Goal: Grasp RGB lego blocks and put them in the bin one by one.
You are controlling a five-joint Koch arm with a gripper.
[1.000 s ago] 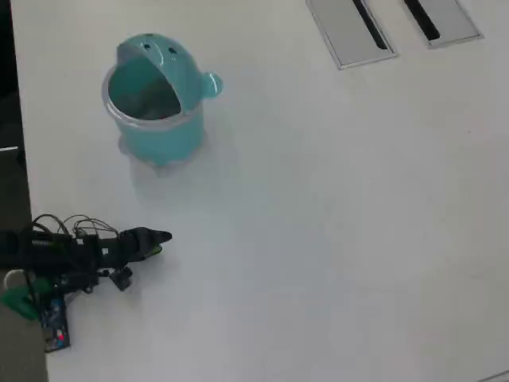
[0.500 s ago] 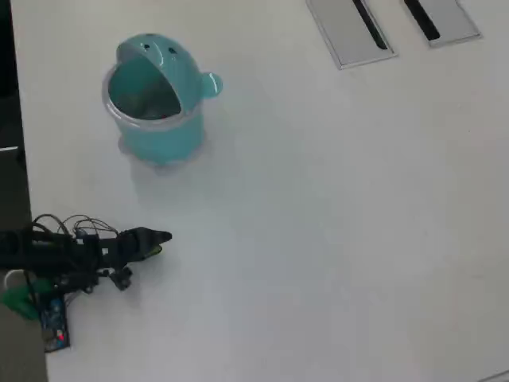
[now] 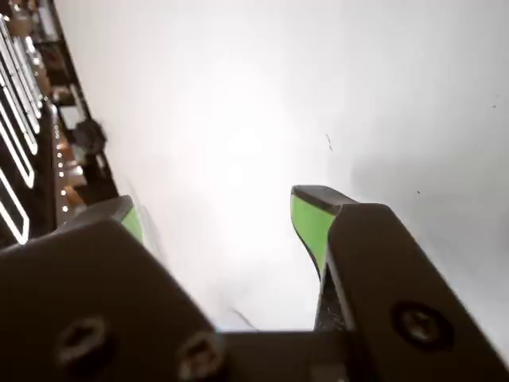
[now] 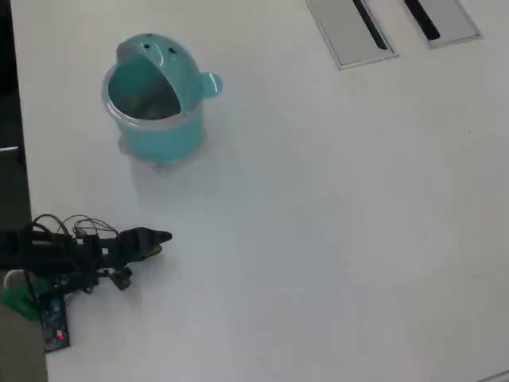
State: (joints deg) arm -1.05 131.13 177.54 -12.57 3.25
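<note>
The bin [image 4: 155, 103] is a round teal plastic tub standing upright on the white table, in the upper left of the overhead view. Its domed lid with a small face is tipped back, leaving the mouth open. A small knob juts from its right side. Its inside is too dim to make out any lego blocks.

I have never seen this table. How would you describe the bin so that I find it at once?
In the overhead view, look at the white table, toward its upper left part. There stands the bin, a round teal container with a domed lid that shows a small face and a knob on its side. The only other things nearby are flat grey panels at the top and the dark arm at the lower left.
</note>
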